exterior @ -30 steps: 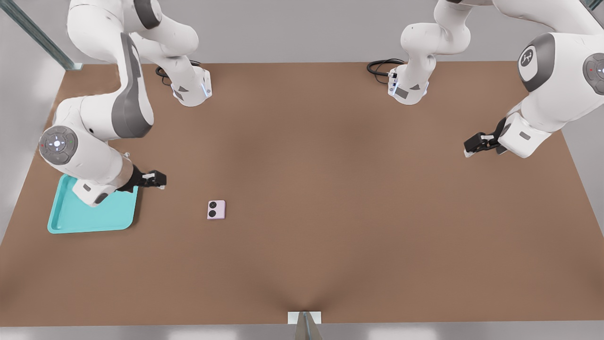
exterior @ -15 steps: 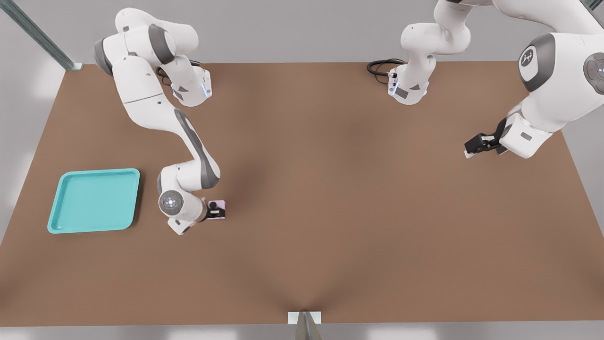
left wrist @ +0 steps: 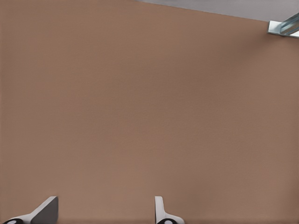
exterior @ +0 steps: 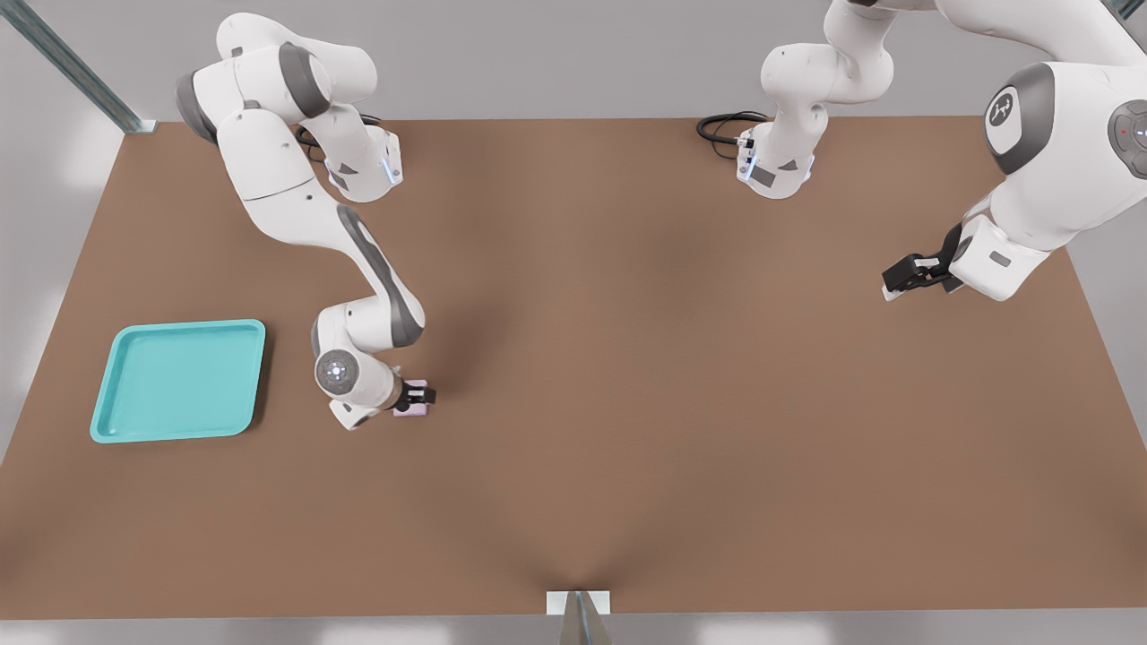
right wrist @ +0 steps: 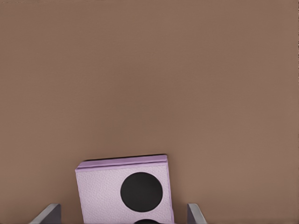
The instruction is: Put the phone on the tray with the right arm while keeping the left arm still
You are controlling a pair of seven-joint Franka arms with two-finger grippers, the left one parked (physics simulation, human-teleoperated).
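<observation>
The pale pink phone (exterior: pixel 411 411) lies flat on the brown table, to the right of the tray in the front view, mostly covered there by my gripper (exterior: pixel 418 394). In the right wrist view the phone (right wrist: pixel 122 189) sits lens side up between the two fingers, with a gap on each side, so the gripper (right wrist: pixel 122 213) is open around it and not touching it. The turquoise tray (exterior: pixel 179 381) rests empty near the table's edge at the front view's left, well apart from the phone. The right arm (exterior: pixel 358 269) reaches down from the back of the table.
The parked arm's black gripper (exterior: pixel 914 271) hovers at the front view's right, far from the phone. Two arm bases (exterior: pixel 363 170) (exterior: pixel 775 166) with black cables stand along the back edge. A metal post (exterior: pixel 578 614) sits at the front edge.
The right arm swung from above the tray over to the phone. In the last half second the gripper shifted slightly right and settled over the phone. Phone and tray stayed put.
</observation>
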